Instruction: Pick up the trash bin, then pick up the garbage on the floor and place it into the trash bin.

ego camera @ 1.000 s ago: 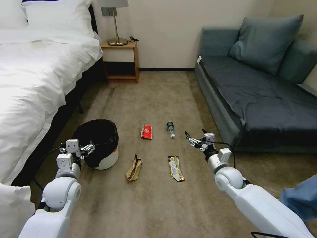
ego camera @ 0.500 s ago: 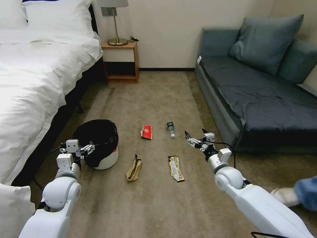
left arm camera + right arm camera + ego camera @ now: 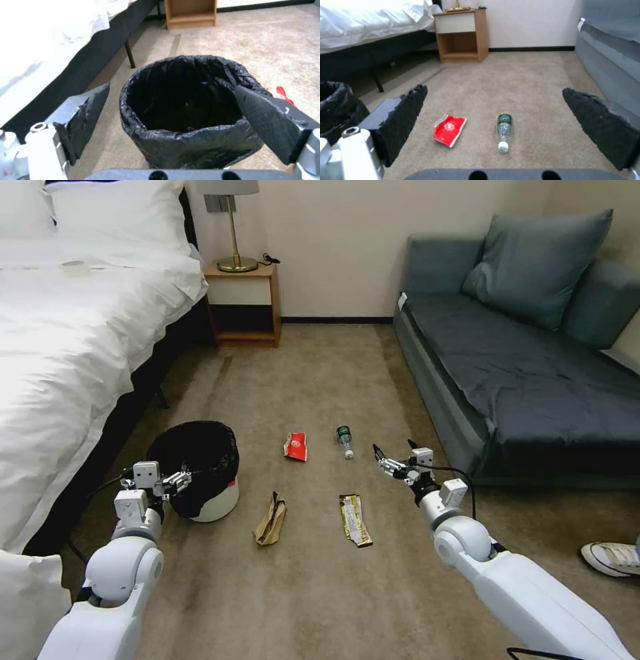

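Trash bin (image 3: 200, 473), a small round white plastic tub lined with a crinkled black bag folded over its rim, stands upright on the beige carpet (image 3: 313, 593) beside the white-sheeted bed (image 3: 73, 353), exactly where it stood a second ago. The left gripper (image 3: 179, 479) hovers at the bin's near rim with its fingers spread wide, one black pad (image 3: 266, 122) to either side of the bag's mouth, gripping nothing. The right gripper (image 3: 393, 459) hangs above the floor, jaws likewise apart and empty, unmoved from the earlier frames. Four pieces of garbage lie untouched on the carpet: a red-and-white packet (image 3: 296, 446), a small clear bottle with a green label (image 3: 345, 441) on its side, a crumpled brown paper bag (image 3: 271, 520) and a flat gold-brown snack wrapper (image 3: 355, 519). One change: at the right edge, the blue trouser leg has gone, leaving a white sneaker (image 3: 612, 557).
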Tool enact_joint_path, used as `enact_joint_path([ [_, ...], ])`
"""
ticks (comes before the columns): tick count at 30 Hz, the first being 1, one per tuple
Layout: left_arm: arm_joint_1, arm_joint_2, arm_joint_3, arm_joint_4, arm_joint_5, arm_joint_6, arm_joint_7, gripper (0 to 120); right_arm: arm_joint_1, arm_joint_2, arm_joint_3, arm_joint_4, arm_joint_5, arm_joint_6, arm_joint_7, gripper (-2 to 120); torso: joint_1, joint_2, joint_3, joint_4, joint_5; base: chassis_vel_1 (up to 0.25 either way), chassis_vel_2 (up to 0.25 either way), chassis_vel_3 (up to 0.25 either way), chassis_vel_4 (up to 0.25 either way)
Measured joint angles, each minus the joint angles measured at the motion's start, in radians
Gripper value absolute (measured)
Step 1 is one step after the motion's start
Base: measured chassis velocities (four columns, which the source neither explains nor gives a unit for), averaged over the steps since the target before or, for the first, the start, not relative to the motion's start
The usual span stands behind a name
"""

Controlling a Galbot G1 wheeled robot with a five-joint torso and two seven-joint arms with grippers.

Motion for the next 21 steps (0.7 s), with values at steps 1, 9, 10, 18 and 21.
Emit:
enact_joint_path([
  [1, 0.000, 0.000, 0.000, 0.000, 0.000, 0.000, 0.000, 100, 0.000, 0.000, 0.000, 0.000, 0.000, 0.000, 0.000, 100, 0.000, 0.000, 0.000, 0.0000, 0.0000, 0.000, 0.000, 0.000, 0.000],
  [9, 0.000, 0.000, 0.000, 0.000, 0.000, 0.000, 0.000, 100, 0.000, 0.000, 0.000, 0.000, 0.000, 0.000, 0.000, 100, 0.000, 0.000, 0.000, 0.0000, -0.0001, 0.000, 0.000, 0.000, 0.000],
  [10, 0.000, 0.000, 0.000, 0.000, 0.000, 0.000, 0.000, 100, 0.000, 0.000, 0.000, 0.000, 0.000, 0.000, 0.000, 100, 0.000, 0.000, 0.000, 0.0000, -0.0001, 0.000, 0.000, 0.000, 0.000],
  [18, 0.011, -0.005, -0.018, -0.015, -0.005, -0.006, 0.003, 100, -0.006, 0.001, 0.006, 0.006, -0.001, -0.002, 0.002, 100, 0.000, 0.000, 0.000, -0.0004, -0.0002, 0.000, 0.000, 0.000, 0.000],
  [21, 0.048, -0.021, -0.078, -0.066, -0.023, -0.037, 0.010, 100, -0.048, 0.012, 0.047, 0.053, -0.012, -0.026, 0.021, 100, 0.000, 0.000, 0.000, -0.0001, 0.0000, 0.000, 0.000, 0.000, 0.000],
])
